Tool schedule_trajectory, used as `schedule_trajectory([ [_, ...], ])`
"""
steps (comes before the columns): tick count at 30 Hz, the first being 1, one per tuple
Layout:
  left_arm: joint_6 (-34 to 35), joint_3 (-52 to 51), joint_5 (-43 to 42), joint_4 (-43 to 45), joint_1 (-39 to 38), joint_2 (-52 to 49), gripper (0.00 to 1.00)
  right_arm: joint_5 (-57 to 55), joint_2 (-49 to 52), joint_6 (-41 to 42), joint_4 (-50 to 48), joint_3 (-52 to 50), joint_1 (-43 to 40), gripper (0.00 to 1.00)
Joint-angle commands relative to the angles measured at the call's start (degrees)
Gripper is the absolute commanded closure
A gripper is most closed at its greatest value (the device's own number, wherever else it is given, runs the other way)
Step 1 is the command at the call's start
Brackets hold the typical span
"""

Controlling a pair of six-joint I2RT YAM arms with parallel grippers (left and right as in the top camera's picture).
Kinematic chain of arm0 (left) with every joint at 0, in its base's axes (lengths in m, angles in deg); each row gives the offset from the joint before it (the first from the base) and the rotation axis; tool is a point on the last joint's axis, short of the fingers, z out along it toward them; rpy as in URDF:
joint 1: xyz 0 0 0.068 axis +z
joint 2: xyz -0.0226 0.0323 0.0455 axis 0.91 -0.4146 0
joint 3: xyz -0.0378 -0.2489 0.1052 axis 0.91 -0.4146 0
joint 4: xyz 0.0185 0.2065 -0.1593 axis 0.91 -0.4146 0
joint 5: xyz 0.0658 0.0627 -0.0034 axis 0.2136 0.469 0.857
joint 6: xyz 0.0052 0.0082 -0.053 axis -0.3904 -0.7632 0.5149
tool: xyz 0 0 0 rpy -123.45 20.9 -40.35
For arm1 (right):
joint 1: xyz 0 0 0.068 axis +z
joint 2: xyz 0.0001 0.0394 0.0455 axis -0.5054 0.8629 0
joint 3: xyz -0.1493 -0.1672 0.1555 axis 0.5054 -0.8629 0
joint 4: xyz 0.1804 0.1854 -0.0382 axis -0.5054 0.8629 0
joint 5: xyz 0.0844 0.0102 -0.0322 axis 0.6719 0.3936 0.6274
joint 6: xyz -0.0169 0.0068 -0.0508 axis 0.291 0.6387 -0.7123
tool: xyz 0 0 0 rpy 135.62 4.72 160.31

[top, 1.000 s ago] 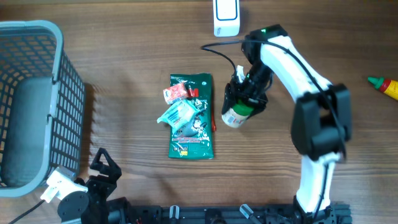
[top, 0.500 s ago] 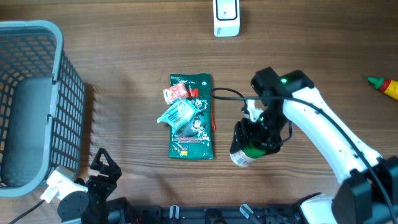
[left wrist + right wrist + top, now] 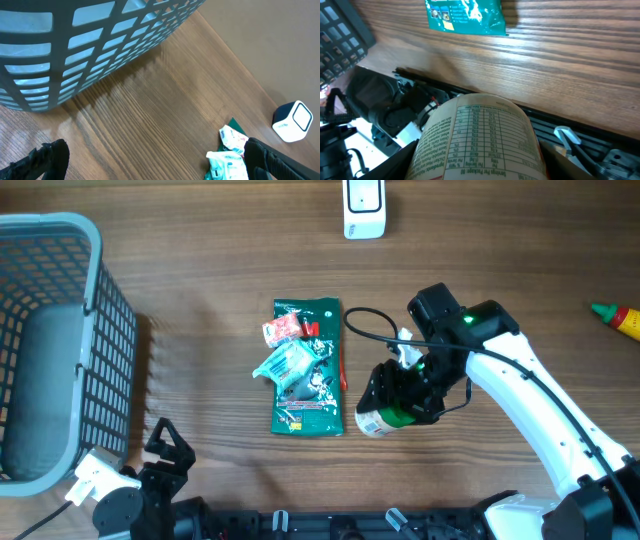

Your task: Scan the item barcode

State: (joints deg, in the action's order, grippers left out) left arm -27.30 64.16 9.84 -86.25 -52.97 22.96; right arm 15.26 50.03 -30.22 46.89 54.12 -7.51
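Bottle (image 3: 377, 421) sits clamped sideways inside the right hand (image 3: 403, 398).

You've got the container (image 3: 378, 420) tilted on its side, white-and-green, printed table showing; the white scanner (image 3: 363, 208) sits well apart.

Soft, even light fills the overhead view; the table (image 3: 200, 280) shows no glare and its grain is sharp. The basket (image 3: 112, 320) throws a faint ribbed shadow to its right. In the left wrist view the fingers (image 3: 42, 160) of the left gripper (image 3: 155, 162) are dark, blurred shapes in the bottom corners. In the right wrist view the bottle (image 3: 480, 135) sits very near the lens and its print is soft. The packet (image 3: 465, 15) carries a white sheen.
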Motion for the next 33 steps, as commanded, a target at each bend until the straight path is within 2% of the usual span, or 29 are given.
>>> schedule_trajectory([
  [1, 0.35, -0.15, 0.76, 0.02, 0.11, 0.13, 0.00, 3.02, -1.40, 0.57, -0.07, 0.11, 0.24, 0.58],
  [33, 0.37, -0.15, 0.76, 0.02, 0.11, 0.13, 0.00, 3.78, -1.38, 2.25, -4.57, 0.11, 0.22, 0.57],
])
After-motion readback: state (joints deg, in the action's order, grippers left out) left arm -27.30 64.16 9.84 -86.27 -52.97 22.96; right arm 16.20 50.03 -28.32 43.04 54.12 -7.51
